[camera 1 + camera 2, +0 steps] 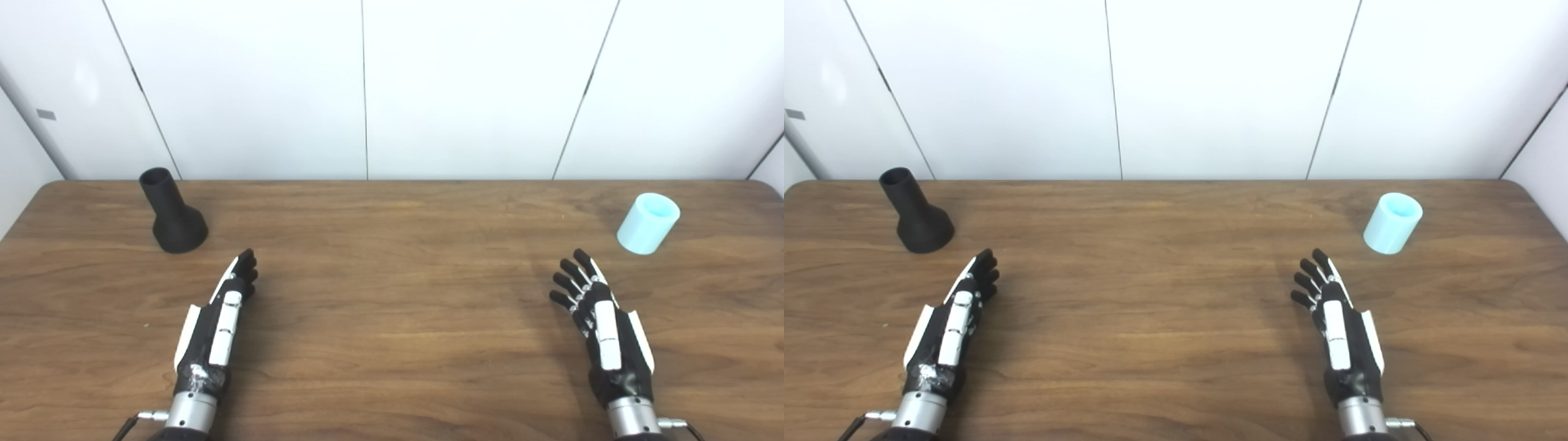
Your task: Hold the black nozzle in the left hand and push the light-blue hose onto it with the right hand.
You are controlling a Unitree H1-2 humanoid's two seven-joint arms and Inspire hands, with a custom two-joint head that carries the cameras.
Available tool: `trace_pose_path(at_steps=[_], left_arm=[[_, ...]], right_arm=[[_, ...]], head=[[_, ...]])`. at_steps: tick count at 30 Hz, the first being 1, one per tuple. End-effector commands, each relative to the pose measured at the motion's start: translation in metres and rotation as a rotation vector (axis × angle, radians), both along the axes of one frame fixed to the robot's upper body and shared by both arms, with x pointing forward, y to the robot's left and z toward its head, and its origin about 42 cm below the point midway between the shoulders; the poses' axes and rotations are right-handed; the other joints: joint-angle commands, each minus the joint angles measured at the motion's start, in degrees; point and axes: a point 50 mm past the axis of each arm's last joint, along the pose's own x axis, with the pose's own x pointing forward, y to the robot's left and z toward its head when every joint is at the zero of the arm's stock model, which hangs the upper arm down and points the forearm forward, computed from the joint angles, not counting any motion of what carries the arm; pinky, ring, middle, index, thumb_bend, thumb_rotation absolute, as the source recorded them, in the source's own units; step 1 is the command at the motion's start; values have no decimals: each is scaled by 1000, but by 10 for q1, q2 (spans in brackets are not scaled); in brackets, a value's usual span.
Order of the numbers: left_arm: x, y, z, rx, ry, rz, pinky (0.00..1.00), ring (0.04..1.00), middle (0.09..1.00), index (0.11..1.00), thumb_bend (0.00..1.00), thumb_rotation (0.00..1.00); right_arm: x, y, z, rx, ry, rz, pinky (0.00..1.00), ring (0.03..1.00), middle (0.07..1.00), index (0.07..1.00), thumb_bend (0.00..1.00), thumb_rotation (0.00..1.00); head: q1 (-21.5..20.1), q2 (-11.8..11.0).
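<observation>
The black nozzle (174,213) stands upright on its wide base at the far left of the wooden table (392,306), narrow neck leaning up and left. A short light-blue hose piece (648,223), a stubby cylinder, stands at the far right. My left hand (220,318) is open, fingers stretched forward, a short way to the near right of the nozzle and holding nothing. My right hand (597,318) is open too, fingers spread, to the near left of the hose and apart from it.
White wall panels (367,86) rise straight behind the table's far edge. The table's rounded corners show at far left and far right. Bare wood lies between the two hands.
</observation>
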Motion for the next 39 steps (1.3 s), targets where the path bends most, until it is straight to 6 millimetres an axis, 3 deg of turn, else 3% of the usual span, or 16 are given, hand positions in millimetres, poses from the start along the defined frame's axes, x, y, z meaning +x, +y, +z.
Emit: trace_pose_path(at_steps=[1,10,14,19,29,33,35,36,37,39], left_arm=[[-12,1,-12,10,40,9,953,952,958,953,310,988],[-13,-11,-17,16,51,33,918,921,931,928,349,997],[-13,-18,-23,-10,57,44,936,932,936,934,352,925],[-13,-21,-27,-11,74,43,947,939,941,936,390,882],[-12,-20,-26,-16,98,63,965,954,951,950,403,798],[-10,-20,-24,-37,89,103,949,953,943,938,409,673],[-10,-17,-22,-36,77,132,966,957,932,923,434,522],[-9,-15,-21,-30,69,140,955,947,931,928,462,416],[-8,-10,-17,-12,49,159,951,944,930,929,472,378],[-6,-3,-10,14,16,192,942,925,921,924,582,300]], right_arm=[[-15,11,-28,37,83,-4,794,870,897,923,526,1000],[-16,1,-34,36,90,-6,847,891,915,940,488,1000],[-16,-6,-37,23,98,10,900,913,931,963,523,1000],[-16,-10,-41,25,96,22,925,929,943,972,522,1000],[-19,-11,-37,18,83,23,907,929,939,969,499,1000],[-19,-11,-38,6,83,21,877,917,931,963,519,1000],[-18,-11,-38,9,82,21,874,915,930,962,536,1000],[-18,-12,-39,12,82,21,883,918,932,963,542,1000],[-18,-12,-38,10,81,20,886,919,933,963,544,1000],[-18,-12,-37,9,79,19,882,916,929,961,543,1000]], head=[[10,-2],[104,-35],[134,-52],[144,-64],[139,-53],[138,-53],[136,-54],[136,-53],[137,-53],[138,-52]])
